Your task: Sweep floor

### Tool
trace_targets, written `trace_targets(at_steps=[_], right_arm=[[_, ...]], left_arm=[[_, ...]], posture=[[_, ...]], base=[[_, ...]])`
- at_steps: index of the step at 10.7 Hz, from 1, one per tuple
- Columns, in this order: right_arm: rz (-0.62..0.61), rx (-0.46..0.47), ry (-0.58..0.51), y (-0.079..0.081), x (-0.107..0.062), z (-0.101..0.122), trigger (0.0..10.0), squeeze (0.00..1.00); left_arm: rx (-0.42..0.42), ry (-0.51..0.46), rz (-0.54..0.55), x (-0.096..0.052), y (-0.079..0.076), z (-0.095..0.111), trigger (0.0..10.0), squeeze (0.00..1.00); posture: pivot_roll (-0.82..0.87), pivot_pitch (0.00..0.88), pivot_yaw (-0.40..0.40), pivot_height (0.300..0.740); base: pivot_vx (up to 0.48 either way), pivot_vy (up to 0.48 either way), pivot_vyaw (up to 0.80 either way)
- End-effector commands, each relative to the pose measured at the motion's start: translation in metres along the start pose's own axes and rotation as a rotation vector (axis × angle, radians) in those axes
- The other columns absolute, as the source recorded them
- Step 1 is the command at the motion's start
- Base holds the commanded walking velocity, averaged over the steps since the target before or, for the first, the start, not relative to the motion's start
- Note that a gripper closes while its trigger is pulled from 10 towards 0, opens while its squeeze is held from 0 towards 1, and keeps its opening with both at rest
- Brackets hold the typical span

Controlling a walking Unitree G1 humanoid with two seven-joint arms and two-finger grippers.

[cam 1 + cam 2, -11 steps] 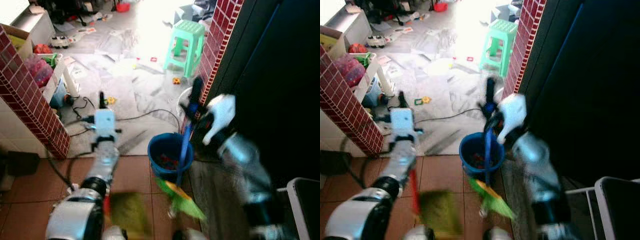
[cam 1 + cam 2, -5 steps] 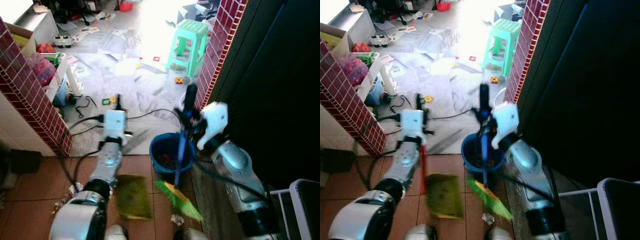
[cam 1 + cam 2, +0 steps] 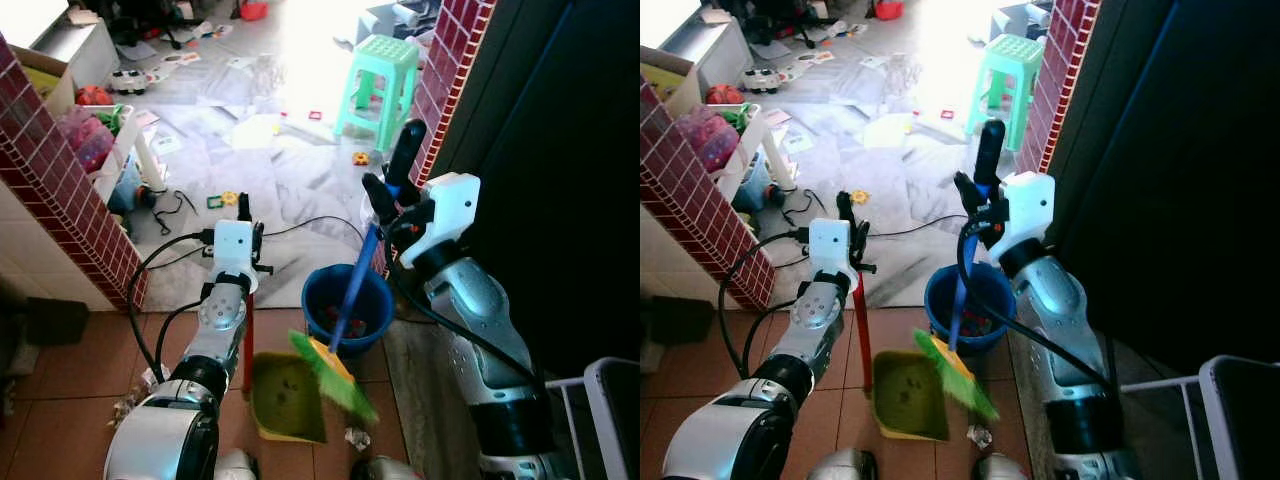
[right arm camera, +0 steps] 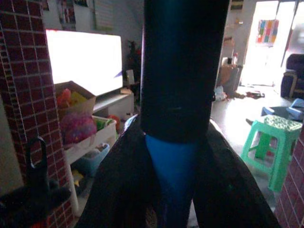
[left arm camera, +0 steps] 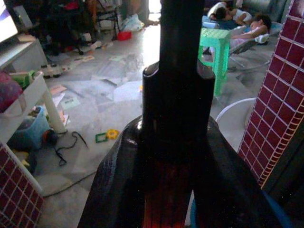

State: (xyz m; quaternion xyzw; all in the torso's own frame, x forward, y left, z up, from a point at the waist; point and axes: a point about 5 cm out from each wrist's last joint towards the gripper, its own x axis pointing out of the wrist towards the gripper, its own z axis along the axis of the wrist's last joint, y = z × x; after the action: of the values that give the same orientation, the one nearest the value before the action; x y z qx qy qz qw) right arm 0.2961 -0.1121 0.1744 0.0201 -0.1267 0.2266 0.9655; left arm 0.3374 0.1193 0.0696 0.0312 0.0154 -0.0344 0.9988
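2 tools held: my right gripper (image 3: 980, 195) clenches blue-handled green-bristled broom (image 3: 958, 372), left gripper (image 3: 848, 222) grips red-handled yellow-green plastic dustpan (image 3: 904, 395) flat on tiles so bristles push debris in, blue round bucket (image 3: 936, 290) close for emptying

The broom (image 3: 334, 372) has green bristles with a yellow band on a blue stick capped in black. The dustpan (image 3: 288, 399) is olive-yellow on a red handle (image 3: 247, 340). The bucket (image 3: 347, 303) is blue. The stool (image 3: 380, 78) is mint green. The pillars (image 3: 60, 190) wear dark red tiles with white grout; the near floor (image 3: 60, 400) is terracotta tile.
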Motion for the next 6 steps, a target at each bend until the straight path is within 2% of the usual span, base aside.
trace_targets(at_steps=[1,2,5,6], right_arm=[[-0.014,-0.035,0.015,-0.002,-0.007,0.0,10.0,0.0],[-0.03,-0.025,0.055,-0.001,-0.012,-0.009,10.0,0.0],[-0.036,-0.019,0.092,0.004,-0.015,-0.019,10.0,0.0],[-0.052,-0.04,0.098,0.001,-0.014,-0.02,10.0,0.0]], left_arm=[[-0.037,0.074,-0.017,-0.005,-0.004,-0.013,10.0,0.0],[-0.042,0.081,-0.025,-0.006,-0.005,-0.015,10.0,0.0],[-0.053,0.091,-0.062,-0.007,-0.009,-0.016,10.0,0.0],[-0.054,0.092,-0.068,-0.007,-0.01,-0.016,10.0,0.0]], posture=[[-0.12,0.06,-0.025,0.74],[-0.12,0.053,-0.028,0.74],[-0.12,0.049,-0.028,0.74],[-0.12,0.05,-0.028,0.74]], base=[[0.0,0.0,0.0],[0.0,0.0,0.0],[0.0,0.48,0.0],[0.0,0.48,-0.68]])
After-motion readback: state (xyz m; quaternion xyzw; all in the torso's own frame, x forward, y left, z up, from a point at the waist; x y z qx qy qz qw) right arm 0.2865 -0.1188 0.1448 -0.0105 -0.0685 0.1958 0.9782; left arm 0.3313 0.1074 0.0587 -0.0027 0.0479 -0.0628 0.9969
